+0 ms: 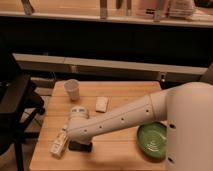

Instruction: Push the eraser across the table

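One arm reaches low over your table (120,150), gripper (75,140) hidden under the wrist at the front-left, right over the eraser (81,146) beside the white bottle (59,144), presumably set to shove it.

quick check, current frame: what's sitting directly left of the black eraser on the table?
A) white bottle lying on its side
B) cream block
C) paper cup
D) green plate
A: the white bottle lies tipped over just left of the eraser, near the table front-left corner. The claw is down over the eraser, hidden by the arm.
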`<act>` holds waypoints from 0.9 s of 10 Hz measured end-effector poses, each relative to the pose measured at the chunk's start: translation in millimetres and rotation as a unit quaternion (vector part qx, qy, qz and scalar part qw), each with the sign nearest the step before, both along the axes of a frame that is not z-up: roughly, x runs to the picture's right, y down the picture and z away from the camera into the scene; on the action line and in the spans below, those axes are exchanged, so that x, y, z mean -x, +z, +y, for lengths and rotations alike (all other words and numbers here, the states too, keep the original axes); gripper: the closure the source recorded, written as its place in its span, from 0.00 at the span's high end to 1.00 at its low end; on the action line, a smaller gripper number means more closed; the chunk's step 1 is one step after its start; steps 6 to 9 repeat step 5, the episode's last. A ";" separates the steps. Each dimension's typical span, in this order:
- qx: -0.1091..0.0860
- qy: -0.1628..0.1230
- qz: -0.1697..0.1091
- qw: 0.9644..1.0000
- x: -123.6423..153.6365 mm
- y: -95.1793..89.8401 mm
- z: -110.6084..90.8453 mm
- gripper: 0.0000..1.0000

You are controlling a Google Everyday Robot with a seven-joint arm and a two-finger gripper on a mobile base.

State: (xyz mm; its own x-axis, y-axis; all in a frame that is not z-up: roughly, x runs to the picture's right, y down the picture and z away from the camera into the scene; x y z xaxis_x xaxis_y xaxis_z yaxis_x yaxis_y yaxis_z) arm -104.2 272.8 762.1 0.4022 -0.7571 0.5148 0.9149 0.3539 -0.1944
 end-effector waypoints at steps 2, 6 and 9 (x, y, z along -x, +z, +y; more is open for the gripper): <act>-0.003 -0.004 -0.002 1.000 3.7 -1.3 -3.6 0.01; -0.007 -0.009 -0.005 1.000 6.1 1.7 -11.1 0.01; -0.007 -0.009 -0.005 1.000 6.1 1.7 -11.1 0.01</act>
